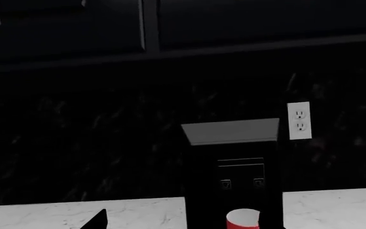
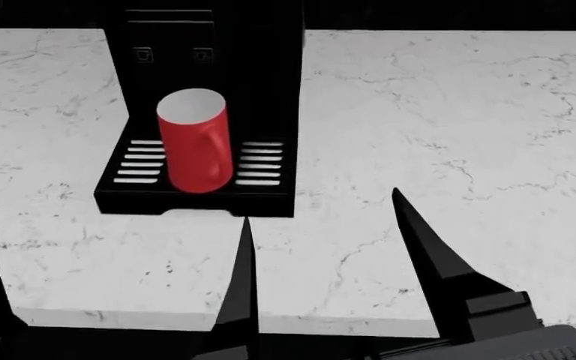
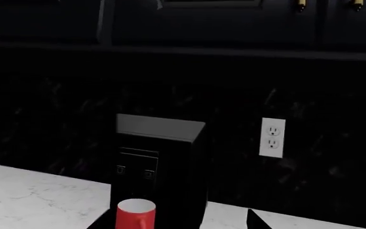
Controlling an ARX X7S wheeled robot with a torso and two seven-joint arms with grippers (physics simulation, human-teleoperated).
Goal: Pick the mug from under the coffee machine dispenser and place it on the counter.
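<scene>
The red mug (image 2: 197, 141) stands upright on the slotted black tray (image 2: 258, 169) of the coffee machine (image 2: 228, 52), with its open mouth facing up and its long side going straight up and down. It is a tall, round, shiny cup, red outside and white inside. Its handle can be seen in the head view, on the near side toward the right. The machine is a tall, boxy, black thing with a flat grey top and two small buttons (image 2: 173, 54) on its front, just above the mug. It sits on the tabletop (image 2: 448, 112) — smooth, white and stone-like, with thin grey lines running through it. The tray has rows of thin white-looking slots on both sides of the mug. In the head view, two dark pointed fingers (image 2: 423, 240) of the right pincer (image 2: 320, 229) stick up over the near part of the tabletop. They are spread wide apart and hold nothing. They are in front of the machine and do not touch the mug. Of the left pincer, only a dark tip (image 1: 97, 220) shows in its wrist view, so how far it is open cannot be told. Behind the machine is a dark wall with a white socket (image 3: 272, 137) — it has two plug spots — and dark cupboards hang above.
</scene>
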